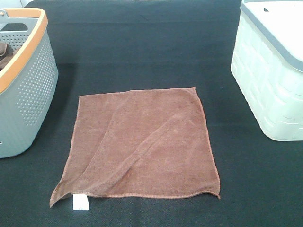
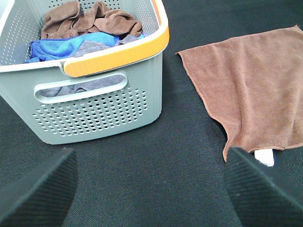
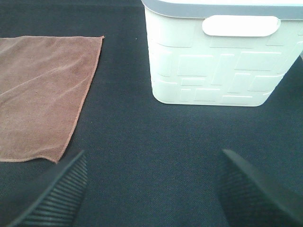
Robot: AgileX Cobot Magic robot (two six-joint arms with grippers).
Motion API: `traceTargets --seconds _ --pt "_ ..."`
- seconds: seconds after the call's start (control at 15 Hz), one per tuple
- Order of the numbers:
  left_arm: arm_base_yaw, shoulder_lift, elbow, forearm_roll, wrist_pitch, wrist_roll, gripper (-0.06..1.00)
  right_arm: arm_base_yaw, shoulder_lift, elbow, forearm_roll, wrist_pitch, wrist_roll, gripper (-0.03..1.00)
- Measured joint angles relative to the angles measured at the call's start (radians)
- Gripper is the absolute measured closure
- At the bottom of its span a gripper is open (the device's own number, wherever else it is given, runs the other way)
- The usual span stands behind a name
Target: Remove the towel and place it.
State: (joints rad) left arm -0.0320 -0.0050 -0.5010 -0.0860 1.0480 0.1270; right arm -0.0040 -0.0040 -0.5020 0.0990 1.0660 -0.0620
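- Exterior high view: one towel (image 1: 142, 144), rust-brown, lies spread flat on the black table (image 1: 142, 52), between two baskets and touching neither.
- One small white tag (image 1: 79, 202) pokes out at its near corner.
- Basket one, the grey perforated basket (image 1: 26, 101) with an orange rim, sits at the left; the left wrist view shows it holding bunched cloths: one brown cloth (image 2: 87, 19), one blue cloth (image 2: 71, 45), one grey.
- Basket two, the pale green basket (image 1: 272, 80), sits at the right.
- Two grippers: the left gripper (image 2: 151, 189) hangs spread wide, nothing between its fingers; the right gripper (image 3: 151, 189) likewise gapes wide, holding nothing.
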Motion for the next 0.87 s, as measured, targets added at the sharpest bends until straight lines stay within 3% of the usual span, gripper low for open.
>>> traceTargets --seconds 0.87 --pt "0.0 0.0 0.0 0.003 0.0 0.0 0.14 0.0 -0.002 0.0 0.001 0.0 0.0 0.25"
